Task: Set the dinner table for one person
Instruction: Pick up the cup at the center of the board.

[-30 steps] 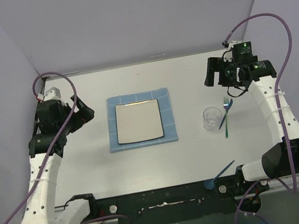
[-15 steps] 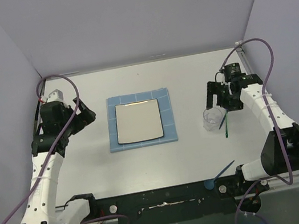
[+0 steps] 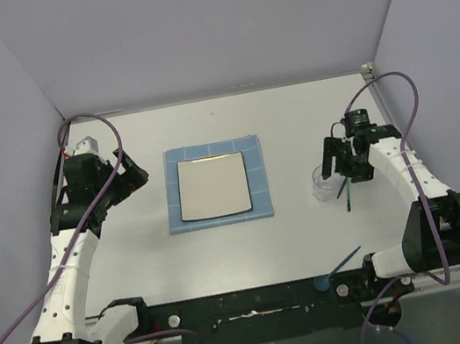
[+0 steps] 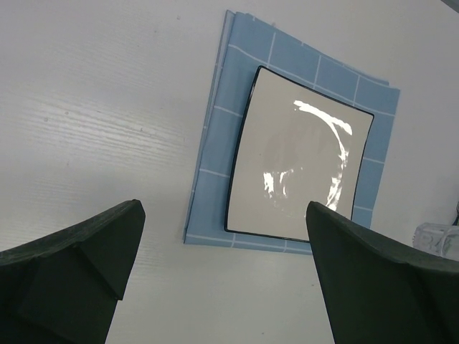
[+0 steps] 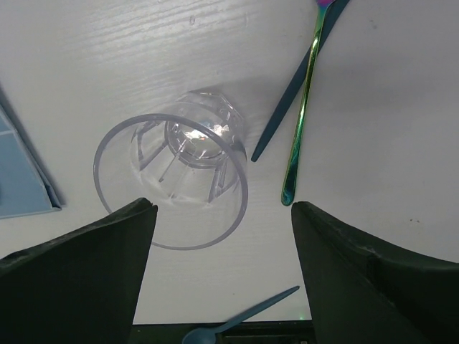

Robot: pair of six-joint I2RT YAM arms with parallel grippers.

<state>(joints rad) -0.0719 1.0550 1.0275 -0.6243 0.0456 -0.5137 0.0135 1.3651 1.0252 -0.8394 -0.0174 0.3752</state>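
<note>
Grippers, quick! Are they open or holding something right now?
Left gripper: open, holding nothing.
Right gripper: open, jaws spread near the clear cup, not gripping it.

The left arm and right arm share white, hole-dotted links, black joint housings, matte black wedge-shaped fingers and looping purple cables

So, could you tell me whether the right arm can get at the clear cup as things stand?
Probably yes: the right gripper hovers open above the cup, with nothing between them; the cutlery lies off to one side.
</note>
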